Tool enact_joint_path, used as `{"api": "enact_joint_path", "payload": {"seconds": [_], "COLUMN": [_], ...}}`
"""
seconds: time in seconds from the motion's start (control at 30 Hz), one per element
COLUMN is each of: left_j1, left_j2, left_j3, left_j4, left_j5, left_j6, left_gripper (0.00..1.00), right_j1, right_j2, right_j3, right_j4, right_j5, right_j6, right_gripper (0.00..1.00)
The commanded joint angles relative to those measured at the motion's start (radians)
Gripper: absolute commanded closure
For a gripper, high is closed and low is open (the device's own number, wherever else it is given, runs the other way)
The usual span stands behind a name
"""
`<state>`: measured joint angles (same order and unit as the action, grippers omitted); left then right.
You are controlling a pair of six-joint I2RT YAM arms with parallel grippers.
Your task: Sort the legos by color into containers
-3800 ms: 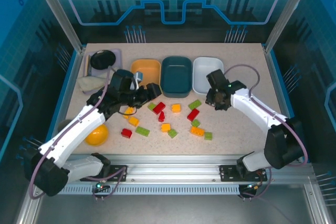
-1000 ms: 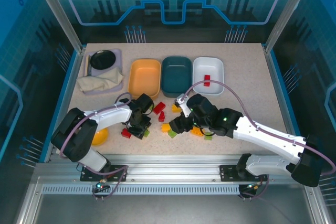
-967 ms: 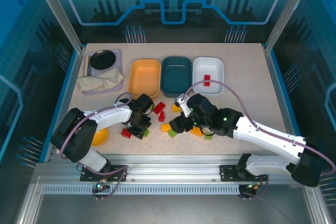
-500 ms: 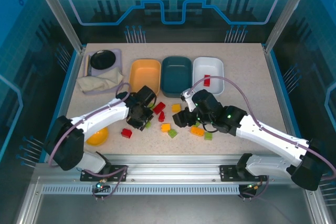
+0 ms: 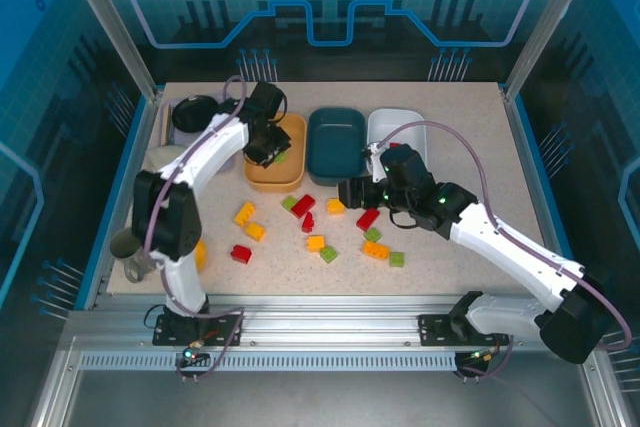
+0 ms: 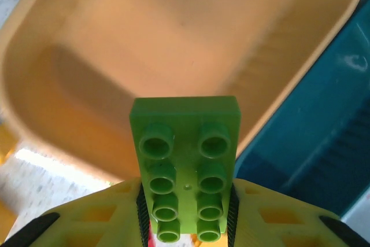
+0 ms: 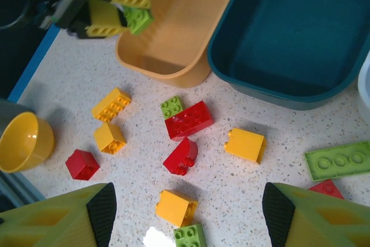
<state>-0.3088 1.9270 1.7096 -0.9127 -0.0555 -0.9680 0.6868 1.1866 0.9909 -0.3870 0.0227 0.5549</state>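
My left gripper [image 5: 273,150] is shut on an oblong green lego [image 6: 185,166] and holds it over the yellow-orange tray [image 5: 262,173]. That tray [image 6: 173,39] lies right behind the brick, the dark teal tray [image 6: 324,114] to its right. The right wrist view shows the left gripper [image 7: 124,15] and its green brick [image 7: 139,20] at the tray's edge. My right gripper [image 5: 350,192] hangs open above the loose bricks, nothing between its fingers [image 7: 104,203]. Red [image 5: 303,205], yellow [image 5: 335,206] and green [image 5: 328,254] legos lie scattered in front of the trays. The white tray [image 5: 410,127] is partly behind my right arm.
A round black dish [image 5: 195,112] and a crumpled cloth [image 5: 170,159] sit at the back left. A glossy yellow bowl [image 7: 23,143] stands at the left by my left arm. The teal tray [image 5: 335,147] has nothing in it.
My left gripper has carried the green brick from the pile on the table up and back to the yellow-orange tray. My right gripper has moved back, away from the pile's front.
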Motion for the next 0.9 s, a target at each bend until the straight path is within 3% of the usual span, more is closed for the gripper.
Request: {"api": "enact_joint_path", "payload": {"seconds": [0.0, 0.23, 0.47, 0.6, 0.7, 0.87], "left_j1": [0.023, 0.044, 0.045, 0.045, 0.039, 0.000], "left_j2": [0.142, 0.323, 0.344, 0.260, 0.160, -0.104], "left_j3": [0.146, 0.243, 0.272, 0.283, 0.268, 0.056], "left_j4": [-0.063, -0.083, -0.093, -0.095, -0.089, 0.000], "left_j5": [0.030, 0.033, 0.062, 0.060, 0.072, 0.123], "left_j6": [0.158, 0.193, 0.213, 0.200, 0.190, 0.188], "left_gripper": [0.60, 0.55, 0.40, 0.34, 0.30, 0.26], "right_j1": [-0.033, -0.063, -0.066, -0.035, -0.019, 0.002], "right_j2": [0.025, 0.082, 0.115, 0.124, 0.151, 0.245], "right_j3": [0.039, 0.067, 0.048, 0.035, 0.009, 0.024], "right_j4": [0.019, -0.108, -0.277, -0.422, -0.504, -0.563], "right_j5": [-0.022, 0.071, 0.047, 0.058, 0.072, 0.057], "right_j6": [0.083, 0.162, 0.128, -0.039, -0.149, -0.289], "right_gripper": [0.30, 0.30, 0.31, 0.30, 0.22, 0.14]}}
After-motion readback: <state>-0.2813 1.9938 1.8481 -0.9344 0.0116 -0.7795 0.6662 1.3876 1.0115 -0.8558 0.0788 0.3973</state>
